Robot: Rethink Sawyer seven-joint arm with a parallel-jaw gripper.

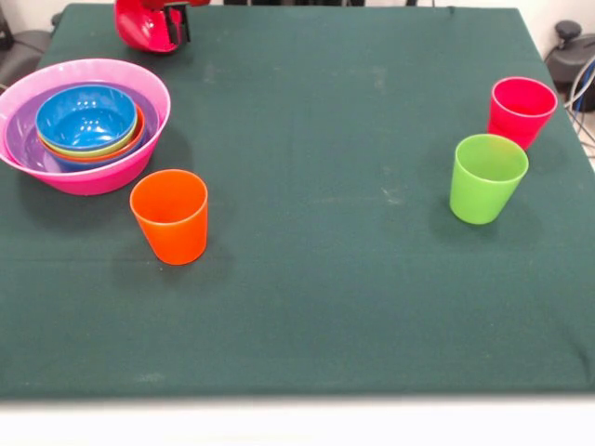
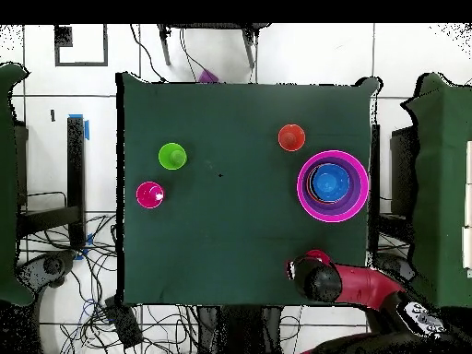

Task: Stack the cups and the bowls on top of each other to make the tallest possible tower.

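The tower (image 1: 85, 125) stands at the table's left in the front view: a huge pink bowl (image 1: 93, 177) holds a purple bowl (image 1: 23, 144), orange and lime green rims, and a blue bowl (image 1: 85, 116) on top. The tower also shows in the overhead view (image 2: 333, 185). The orange cup (image 1: 169, 216) stands upright just in front of it, apart from it. The lime green cup (image 1: 487, 177) and the red-pink cup (image 1: 521, 110) stand upright at the right, close together. My gripper (image 1: 167, 26) hangs at the far edge behind the bowls, with a tilted red-pink bowl at its fingers. It also shows in the overhead view (image 2: 312, 270).
The table has a dark green cloth (image 1: 316, 279). In the overhead view the red arm (image 2: 369, 281) reaches in from the table's bottom right corner. Cables and equipment lie on the floor around the table.
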